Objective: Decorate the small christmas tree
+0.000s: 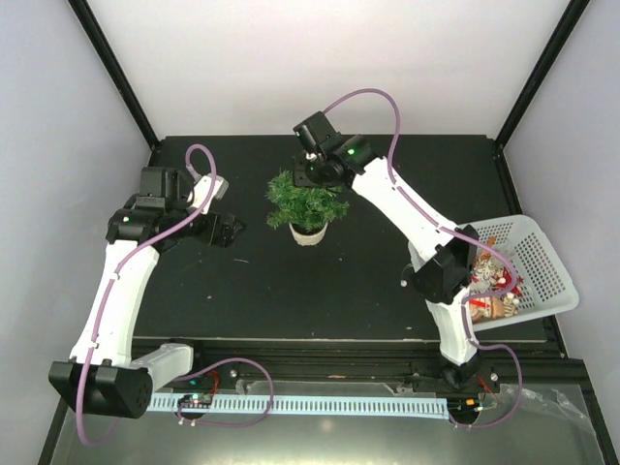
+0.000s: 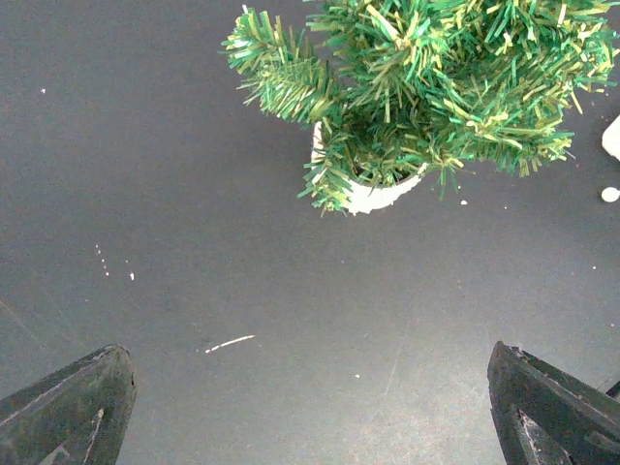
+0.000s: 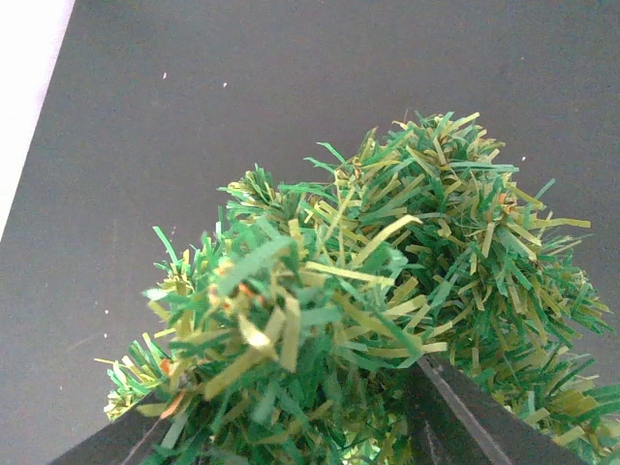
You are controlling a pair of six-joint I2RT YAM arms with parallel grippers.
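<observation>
The small christmas tree (image 1: 307,201) stands in its white pot (image 1: 308,232) at the middle of the black table. My right gripper (image 1: 310,176) hangs over the tree's far side. In the right wrist view (image 3: 291,426) its jaws stand apart with the tree's top branches (image 3: 368,281) bunched between the fingers (image 3: 475,417); no ornament shows there. My left gripper (image 1: 228,231) is open and empty, well above the table left of the tree. The left wrist view (image 2: 310,387) shows the tree (image 2: 436,77) and pot (image 2: 373,197) ahead of its wide-apart fingers (image 2: 68,407).
A white basket (image 1: 538,257) with red and white ornaments (image 1: 494,291) sits tilted at the table's right edge, beside the right arm. Small white specks (image 2: 609,194) lie on the table near the tree. Black frame posts stand at the back corners.
</observation>
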